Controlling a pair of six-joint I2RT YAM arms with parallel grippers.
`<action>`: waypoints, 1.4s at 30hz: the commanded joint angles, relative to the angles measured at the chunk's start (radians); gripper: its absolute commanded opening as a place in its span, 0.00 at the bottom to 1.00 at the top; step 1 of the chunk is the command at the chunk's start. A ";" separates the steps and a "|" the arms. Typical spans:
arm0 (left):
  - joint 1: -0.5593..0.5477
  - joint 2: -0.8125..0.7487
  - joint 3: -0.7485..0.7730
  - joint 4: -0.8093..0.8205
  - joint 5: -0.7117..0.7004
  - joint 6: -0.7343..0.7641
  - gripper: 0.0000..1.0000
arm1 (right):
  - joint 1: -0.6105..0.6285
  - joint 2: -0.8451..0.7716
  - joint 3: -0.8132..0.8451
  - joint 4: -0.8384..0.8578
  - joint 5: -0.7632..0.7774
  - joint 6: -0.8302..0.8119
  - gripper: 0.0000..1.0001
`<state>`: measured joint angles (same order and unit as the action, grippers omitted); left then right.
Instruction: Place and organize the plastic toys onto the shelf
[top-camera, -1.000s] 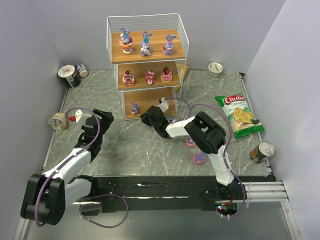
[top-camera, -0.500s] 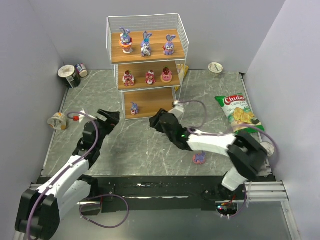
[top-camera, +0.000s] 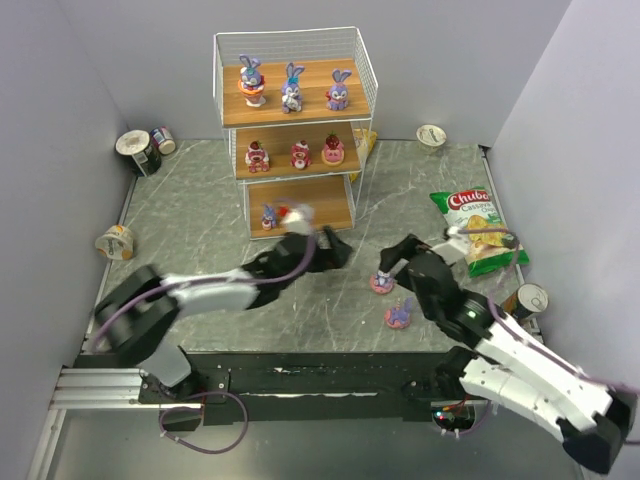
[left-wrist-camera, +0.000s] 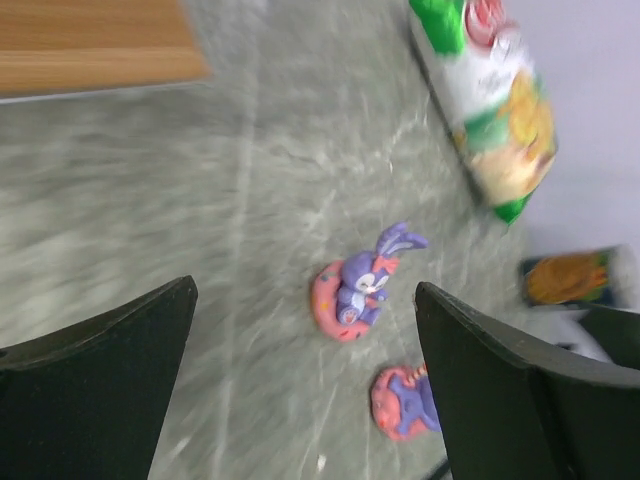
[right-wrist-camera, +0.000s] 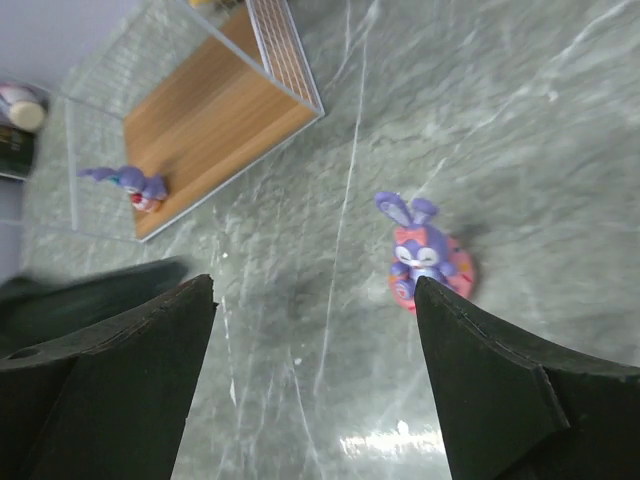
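Observation:
The shelf (top-camera: 292, 120) stands at the back centre. Three bunnies sit on its top board, three pink-red figures on the middle board, and one tiny purple toy (top-camera: 268, 216) (right-wrist-camera: 135, 185) on the bottom board. Two more plastic toys lie on the table: a purple bunny on a pink base (top-camera: 381, 283) (left-wrist-camera: 358, 290) (right-wrist-camera: 425, 255) and a second one (top-camera: 398, 316) (left-wrist-camera: 405, 400) nearer the front. My left gripper (top-camera: 338, 250) (left-wrist-camera: 305, 290) reaches across in front of the shelf, open and empty, left of the bunny. My right gripper (top-camera: 395, 262) (right-wrist-camera: 312, 283) hovers open just above that bunny.
A green-red chip bag (top-camera: 478, 230) (left-wrist-camera: 490, 110) lies right of the toys, with a can (top-camera: 523, 303) standing upright near the right front. Cups (top-camera: 116, 241) and cans (top-camera: 140, 150) sit along the left edge. A small cup (top-camera: 431, 134) stands back right.
My left arm swept from the table's left side rightward to the front of the shelf. My right gripper pulled back from the bottom board toward the right and opened.

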<state>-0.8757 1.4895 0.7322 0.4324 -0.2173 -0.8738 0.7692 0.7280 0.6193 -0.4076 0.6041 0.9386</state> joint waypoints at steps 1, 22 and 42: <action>-0.135 0.280 0.235 0.026 -0.066 0.211 0.96 | -0.018 -0.156 0.002 -0.160 0.002 -0.061 0.88; -0.338 0.670 0.562 -0.170 -0.392 0.286 0.84 | -0.025 -0.358 0.048 -0.246 -0.047 -0.150 0.89; -0.151 0.462 0.392 -0.244 -0.562 0.127 0.15 | -0.027 -0.354 -0.021 -0.160 -0.079 -0.144 0.88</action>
<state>-1.1416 2.0632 1.1957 0.2123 -0.7300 -0.7109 0.7452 0.3687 0.6163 -0.6281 0.5312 0.7948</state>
